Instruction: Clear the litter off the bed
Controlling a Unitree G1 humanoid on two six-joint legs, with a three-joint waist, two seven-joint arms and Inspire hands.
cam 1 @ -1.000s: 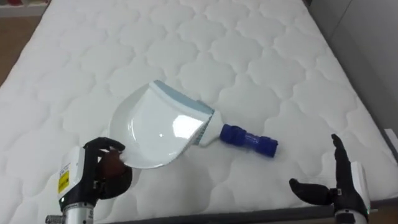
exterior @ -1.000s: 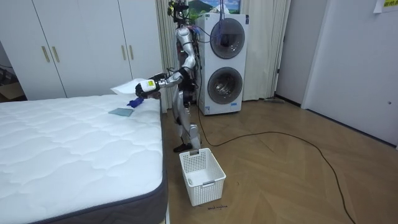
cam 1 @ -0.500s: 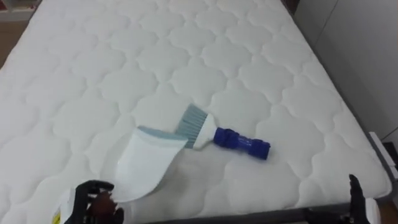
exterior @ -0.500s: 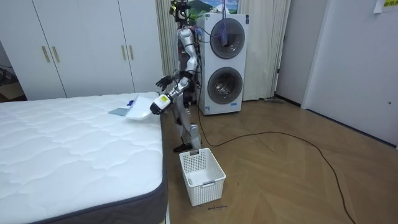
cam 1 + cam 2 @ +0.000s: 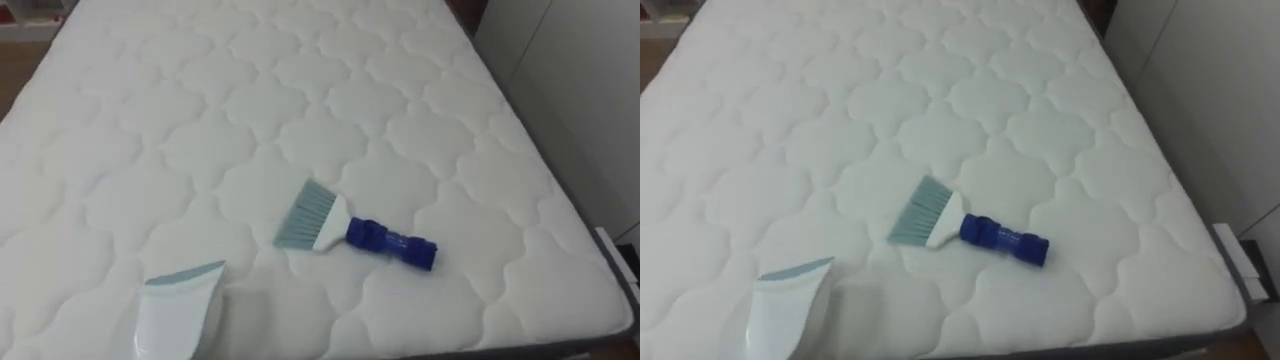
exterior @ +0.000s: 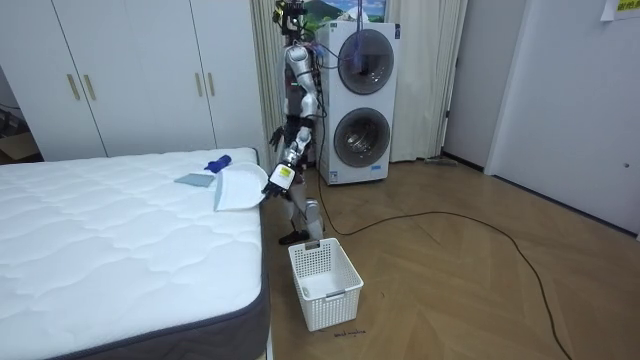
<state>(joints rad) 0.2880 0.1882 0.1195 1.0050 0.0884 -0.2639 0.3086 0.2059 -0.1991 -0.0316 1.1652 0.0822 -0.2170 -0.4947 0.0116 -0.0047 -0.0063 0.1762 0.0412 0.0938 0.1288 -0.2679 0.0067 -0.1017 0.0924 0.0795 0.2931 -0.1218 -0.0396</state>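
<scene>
We judge the step in hand to be clearing the dustpan (image 5: 178, 312) off the bed (image 5: 300, 80). In the eye views it shows at the near left, its pale blue lip pointing to the far side, over the bed's near edge. In the room view it hangs clear of the mattress at the corner. The left hand (image 6: 283, 176) carries it with its fingers closed on the handle end (we judge this from how the pan hangs there, as the hand is small in that view). The right hand (image 6: 274, 135) is raised beside the body, and it is open.

The brush (image 5: 355, 232) lies flat on the bed toward the near right. Its bristles fan to the left and its blue handle points right, well apart from the dustpan. The robot stands at the bed's corner, in front of the stacked machines (image 6: 360, 100). A white basket (image 6: 325, 282) sits on the floor just beside its feet.

The next move, as we see it, calls for bringing the dustpan over the basket and lowering it. The fingers should loosen only once it is inside the rim. The brush then remains to be fetched.
</scene>
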